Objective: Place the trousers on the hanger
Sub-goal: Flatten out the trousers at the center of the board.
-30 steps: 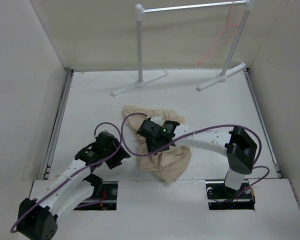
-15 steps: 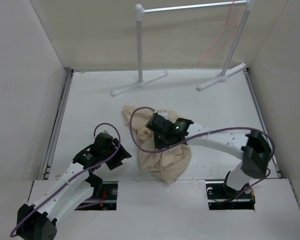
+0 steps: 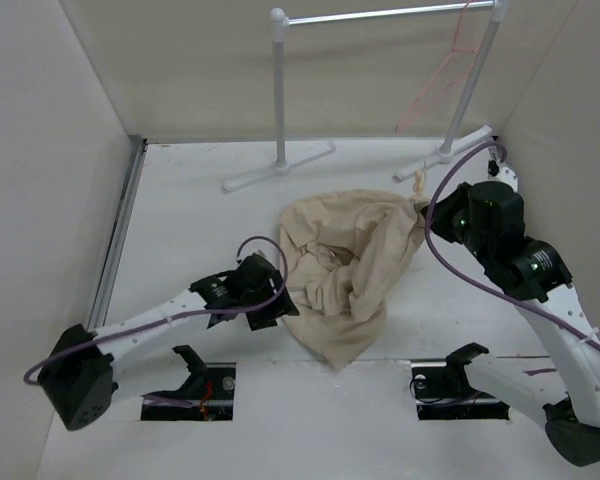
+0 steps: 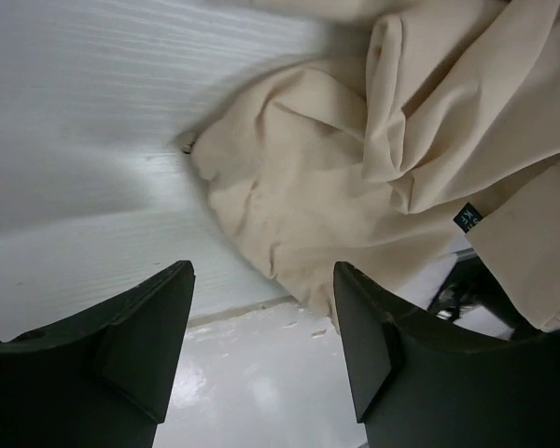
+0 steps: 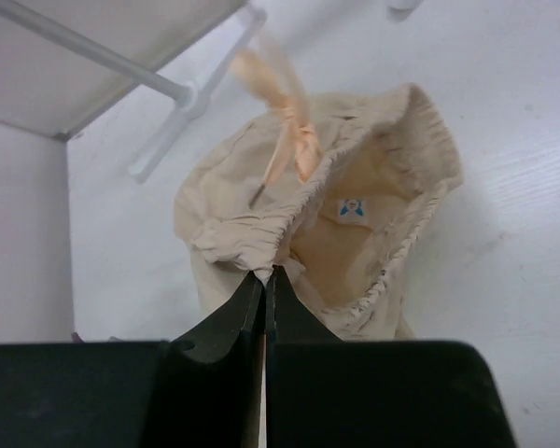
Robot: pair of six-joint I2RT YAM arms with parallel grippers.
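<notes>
Around: we see a white rack (image 3: 280, 90) standing along the top of the overhead view, its feet on the white table (image 3: 180, 220). Plain beige walls close in the left, right and far sides.
In the way: the rack's right-hand foot lies just beside the right gripper (image 3: 425, 215), between it and the hanger (image 3: 440, 75). The cloth heap itself crowds the left gripper (image 3: 272, 303).
Trousers (image 3: 350, 270): we find them crumpled in the middle of the overhead view. The gathered waist is drawn out toward the right-centre and the rest spreads down to the table's lower edge.
Hanger: it hangs from the rack's bar in the upper right corner, well apart from the trousers.
Right gripper (image 5: 264, 273): its fingers are pinched tight on the elastic waistband, with a pale orange drawstring (image 5: 289, 121) hanging above the pinch.
Left gripper (image 4: 261, 280): its fingers are spread with nothing between them, low over the table at the left edge of the cloth.
Counts: we count one pair of trousers, one hanger, one rack with two posts and two arms.
Writing: a small dark tag (image 4: 467, 217) at a seam carries pale marks we cannot read. A white label (image 5: 353, 209) inside the waist shows a blue mark, also unreadable.
</notes>
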